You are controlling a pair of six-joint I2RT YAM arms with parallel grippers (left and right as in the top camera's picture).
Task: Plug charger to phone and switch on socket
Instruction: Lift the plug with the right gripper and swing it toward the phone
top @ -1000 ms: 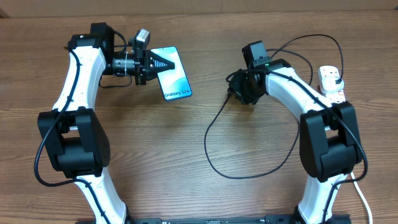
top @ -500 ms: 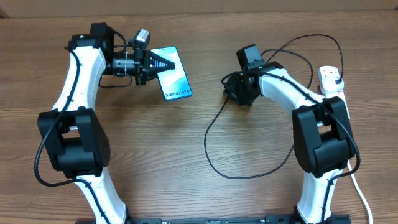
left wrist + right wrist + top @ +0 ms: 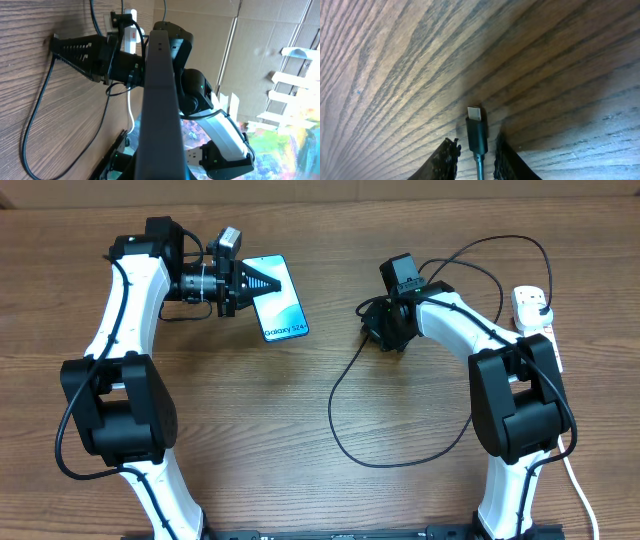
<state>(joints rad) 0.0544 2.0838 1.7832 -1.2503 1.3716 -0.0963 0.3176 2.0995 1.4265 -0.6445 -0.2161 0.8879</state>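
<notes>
The right gripper (image 3: 476, 151) has its two fingers (image 3: 448, 159) drawn in close on the charger (image 3: 477, 134). The small black connector sits between them, and its metal tip pokes past the fingertips toward the wood grain of the table (image 3: 250, 430). Only a thin dark sliver shows on either side of the connector. Seen from overhead, this gripper sits at about 1 o'clock from the middle of the table. The thin black cable drops away from it toward 6 o'clock in a wide loop, then swings back and passes under the right arm (image 3: 455, 315). The left gripper (image 3: 272, 283) is closed on the phone (image 3: 285, 310), gripping it from the phone's 9 o'clock side. One black tapered finger lies across the pale blue screen, and the other is hidden beneath. In the left wrist view the phone appears edge-on as a dark bar through the middle of the frame, with a ribbed finger on the table side of it. The phone lies at about 11 o'clock from the table's middle, well apart from the connector, which is off toward its 3 o'clock. "Galaxy S24" is readable at the phone's 6 o'clock end. The left arm (image 3: 130, 310) reaches in from 7 o'clock. The socket (image 3: 530, 313) lies near the table's 3 o'clock edge, partly covered by the right arm. A white plug is seated in the socket's 12 o'clock end, and its white cord (image 3: 578, 488) trails off toward 5 o'clock.
</notes>
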